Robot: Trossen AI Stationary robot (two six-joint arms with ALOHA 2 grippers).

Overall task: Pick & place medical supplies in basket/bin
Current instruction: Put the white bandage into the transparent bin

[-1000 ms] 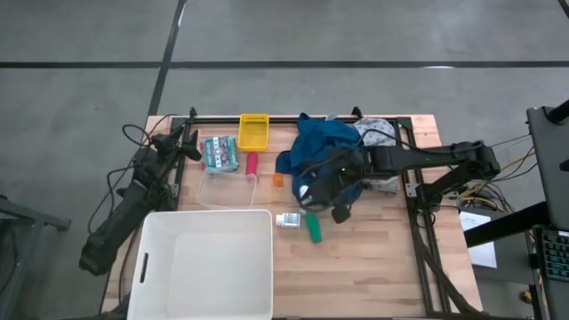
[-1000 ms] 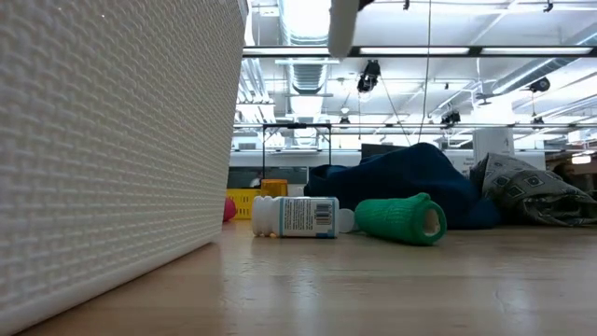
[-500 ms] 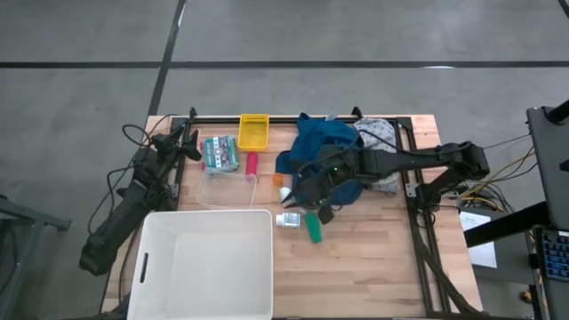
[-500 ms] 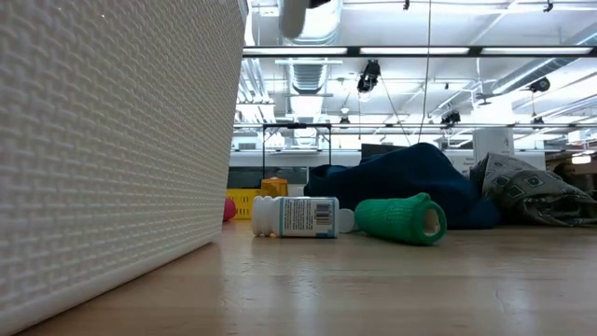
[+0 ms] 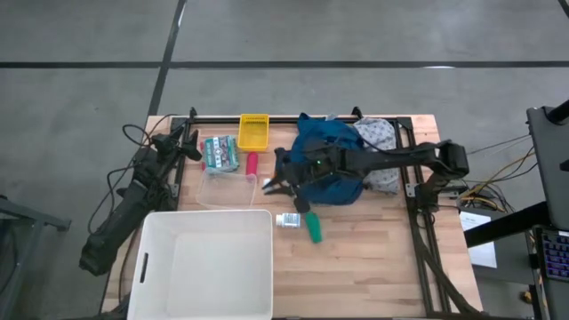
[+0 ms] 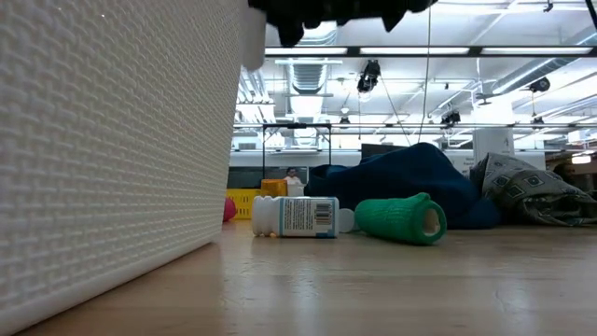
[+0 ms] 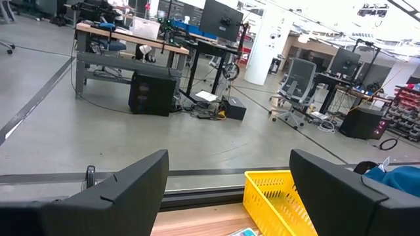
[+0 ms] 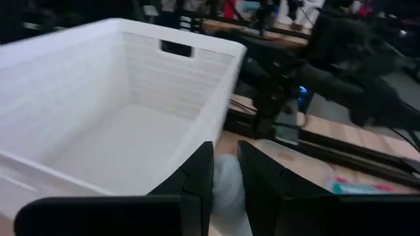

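Reaching farther left than a second ago, the right gripper (image 5: 271, 185) now hangs above the table (image 5: 373, 258) just past the white tub's (image 5: 203, 267) far corner, its fingers (image 8: 197, 177) nearly shut on a small white bottle (image 8: 226, 187). The orange cap that lay beside the blue garment (image 5: 324, 160) still shows in the low view. The green roll (image 5: 313, 228) lies lengthwise toward the camera edge; the white labelled bottle (image 5: 288, 220) lies crosswise. The tub's walls are weave-textured plastic. The left gripper (image 7: 226, 190) waits at the table's far left, fingers apart and empty.
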